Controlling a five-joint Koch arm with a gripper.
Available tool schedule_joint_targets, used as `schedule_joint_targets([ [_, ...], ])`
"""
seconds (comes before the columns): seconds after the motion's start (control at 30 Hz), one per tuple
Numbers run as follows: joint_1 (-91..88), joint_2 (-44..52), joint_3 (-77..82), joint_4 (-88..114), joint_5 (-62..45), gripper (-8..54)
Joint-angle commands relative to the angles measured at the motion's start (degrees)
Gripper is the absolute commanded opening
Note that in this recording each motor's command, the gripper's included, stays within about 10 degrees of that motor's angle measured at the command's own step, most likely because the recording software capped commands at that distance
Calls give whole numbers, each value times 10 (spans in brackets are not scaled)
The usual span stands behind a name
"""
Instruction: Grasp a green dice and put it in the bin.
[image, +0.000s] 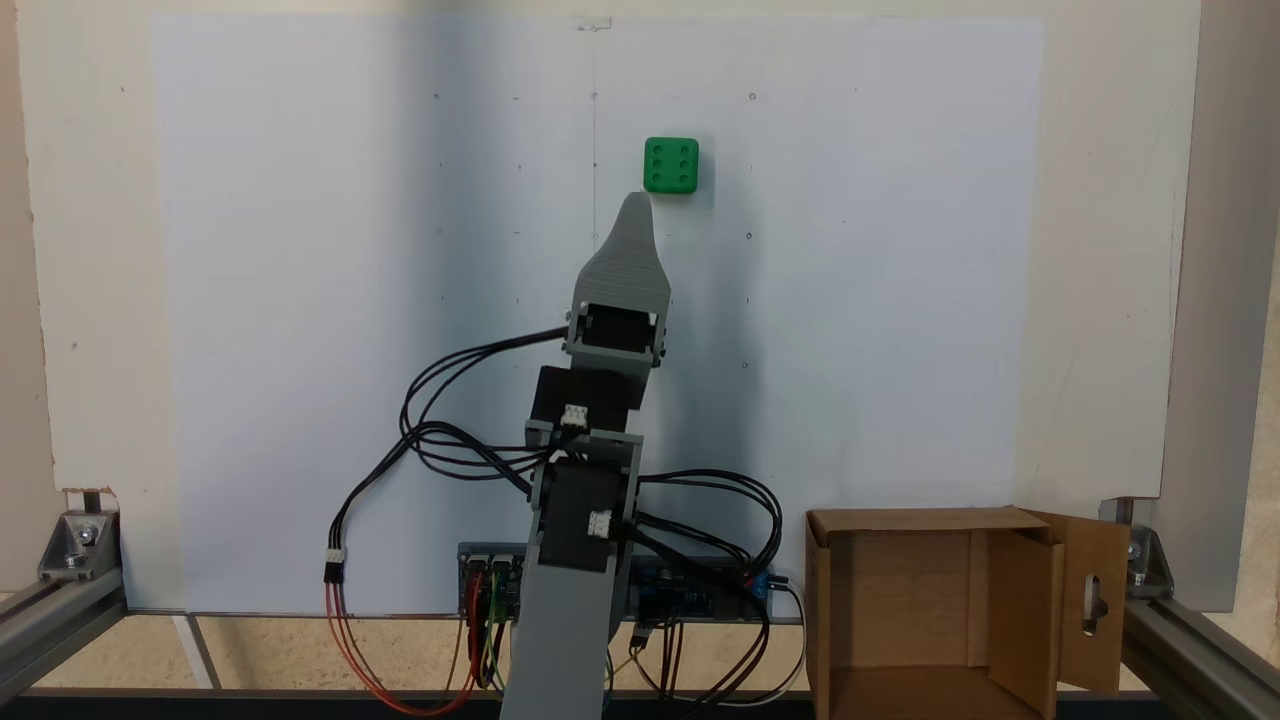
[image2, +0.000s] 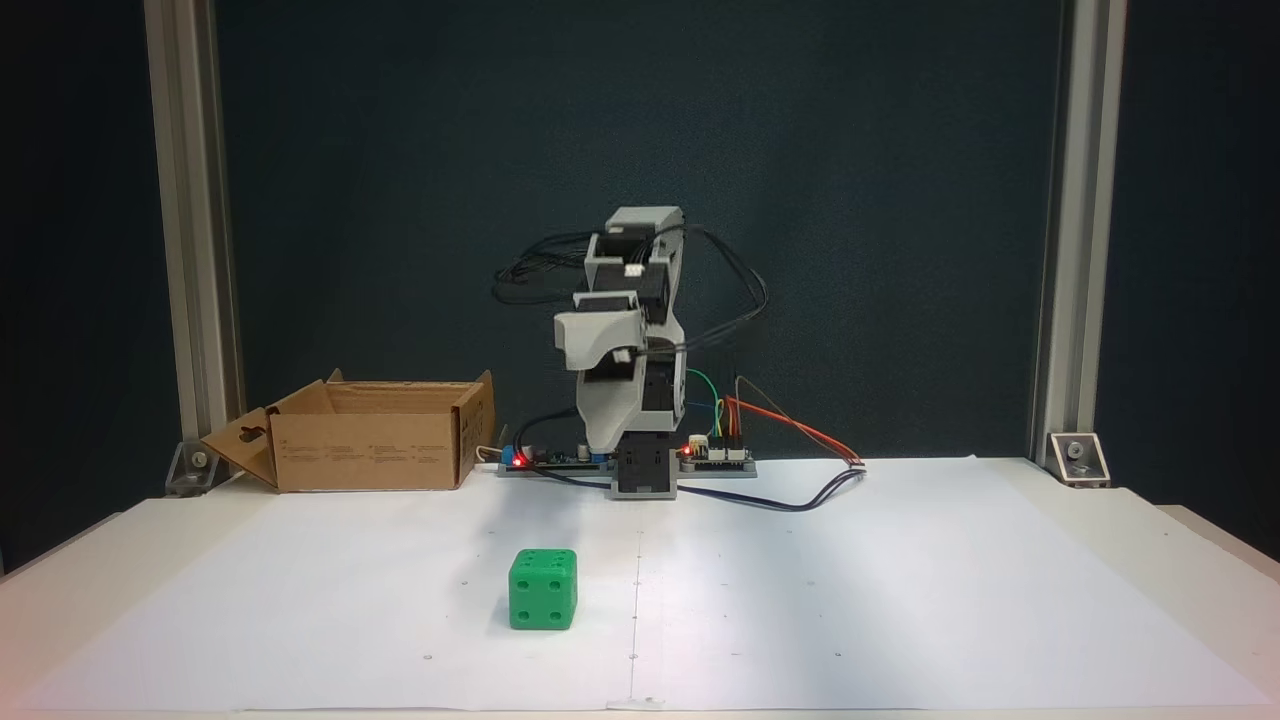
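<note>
While raised, gripper (image: 633, 205) short of dice (image: 671, 165)

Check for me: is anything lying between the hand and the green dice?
Nothing visible. Bare white paper separates the hand from the green dice; the bin sits off by the base.

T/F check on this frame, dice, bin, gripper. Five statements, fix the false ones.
1. The green dice lies on the white sheet. True.
2. The dice is inside the bin. False: it sits on the sheet, well apart from the bin.
3. The gripper holds the dice. False: in both fixed views the dice rests on the sheet, apart from the gripper.
4. The dice's top face shows six pips in a fixed view. True.
5. The bin lies tipped on its side. False: it stands upright, flaps open.
</note>
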Motion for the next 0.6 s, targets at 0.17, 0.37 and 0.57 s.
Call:
schedule_joint_targets([
  [0.17, 6, -128, -203, 271, 8, 431],
  [0.37, 38, -287, -371, 429, 7, 438],
  [0.57, 70, -405, -530, 524, -6, 446],
])
